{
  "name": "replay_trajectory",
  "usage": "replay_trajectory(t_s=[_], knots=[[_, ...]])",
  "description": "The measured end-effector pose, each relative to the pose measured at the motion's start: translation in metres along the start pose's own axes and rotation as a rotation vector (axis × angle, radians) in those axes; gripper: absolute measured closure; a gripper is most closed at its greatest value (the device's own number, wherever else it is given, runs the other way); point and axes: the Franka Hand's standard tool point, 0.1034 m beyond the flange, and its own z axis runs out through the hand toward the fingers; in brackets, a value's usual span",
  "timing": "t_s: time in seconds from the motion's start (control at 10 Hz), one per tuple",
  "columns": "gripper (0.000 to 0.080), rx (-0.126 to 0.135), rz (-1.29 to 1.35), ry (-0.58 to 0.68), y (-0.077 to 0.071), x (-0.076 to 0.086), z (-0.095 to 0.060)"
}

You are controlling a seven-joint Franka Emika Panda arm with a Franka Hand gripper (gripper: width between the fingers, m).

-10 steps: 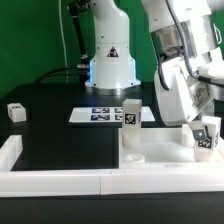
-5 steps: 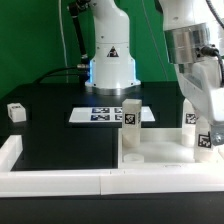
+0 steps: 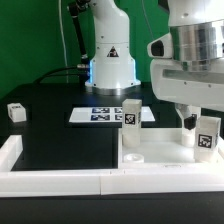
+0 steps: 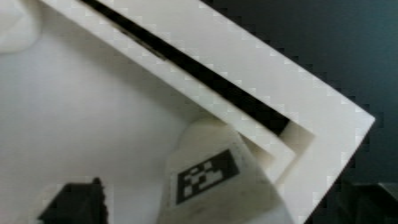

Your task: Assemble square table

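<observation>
The white square tabletop [image 3: 160, 152] lies at the front right, cavity up. One tagged white leg [image 3: 130, 114] stands upright at its far left corner. A second tagged leg [image 3: 207, 136] stands at its right corner. My gripper [image 3: 207, 122] hangs directly over that second leg, with one dark finger [image 3: 188, 120] beside its top. In the wrist view the leg [image 4: 222, 168] sits between my gripper's [image 4: 228, 212] dark fingers [image 4: 71, 203], with a gap showing on one side. The tabletop floor [image 4: 89, 110] and raised rim fill the rest of that view. The gripper looks open.
A loose white leg [image 3: 15, 111] lies on the black table at the exterior view's left. The marker board [image 3: 100, 116] lies behind the tabletop. White border rails [image 3: 60, 180] run along the front and left. The robot base [image 3: 110, 65] stands at the back.
The hand has turned about its vertical axis over the right-hand leg and now faces the camera squarely. The leg and the tabletop stay where they were.
</observation>
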Motion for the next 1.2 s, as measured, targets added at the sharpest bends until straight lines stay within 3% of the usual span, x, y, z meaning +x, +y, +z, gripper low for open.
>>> replay_trajectory(t_s=[0.1,0.2,0.3,0.4,0.8,1.2], knots=[[0.0151,0.001,0.014,0.000,0.001,0.001,0.000],[0.0235,0.001,0.032,0.000,0.001,0.001,0.000],[0.0417,0.001,0.033,0.000,0.001,0.001,0.000],[0.0512,0.002,0.109,-0.001,0.001,0.001,0.000],[0.0511,0.013,0.484,-0.006,-0.002,-0.001,0.000],[0.0511,0.127,0.985,-0.010,-0.015,0.000,0.000]])
